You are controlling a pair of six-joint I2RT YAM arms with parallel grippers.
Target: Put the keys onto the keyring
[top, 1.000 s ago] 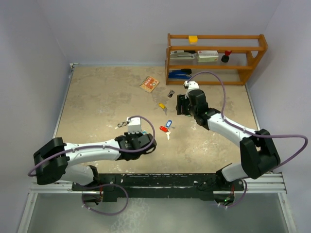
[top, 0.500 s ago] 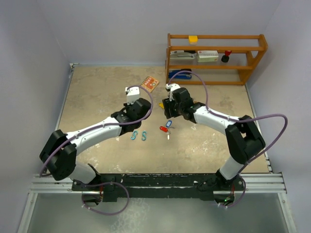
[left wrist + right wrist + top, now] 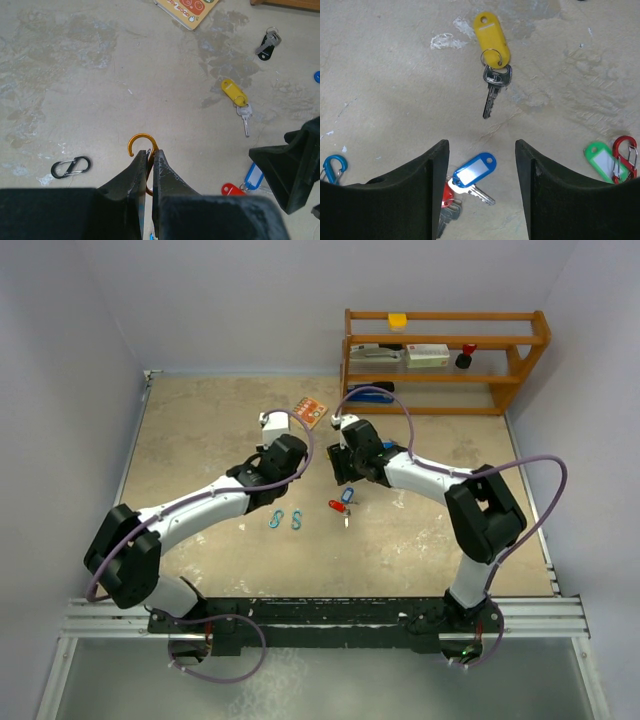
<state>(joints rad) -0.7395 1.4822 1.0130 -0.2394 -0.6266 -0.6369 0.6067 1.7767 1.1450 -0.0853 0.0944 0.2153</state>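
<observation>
Keys (image 3: 341, 501) are lying loose on the counter (image 3: 200, 430), none threaded on the keyring (image 3: 141, 135). Yellow key (image 3: 491, 60) is lying just ahead of the right gripper (image 3: 481, 145), tag farthest away, blade pointing back toward it. Blue key (image 3: 470, 173) is lying beneath the gap between those jaws, touching the red key (image 3: 446, 196), which is being half hidden by one finger. Green tag (image 3: 599, 159) is lying off to the right, a red clip (image 3: 624, 156) just beside it. Black key (image 3: 266, 43) is lying well apart from the rest, near the shelf (image 3: 445, 360). Right jaws are standing spread apart, gripping nothing. Left gripper (image 3: 150, 156) is pinching the orange keyring, jaws closed on its lower part, the curved top showing beyond the tips. Black clip (image 3: 71, 166) is lying on the counter to the left of those jaws. Blue clips (image 3: 276, 520) are lying side by side near the left arm.
</observation>
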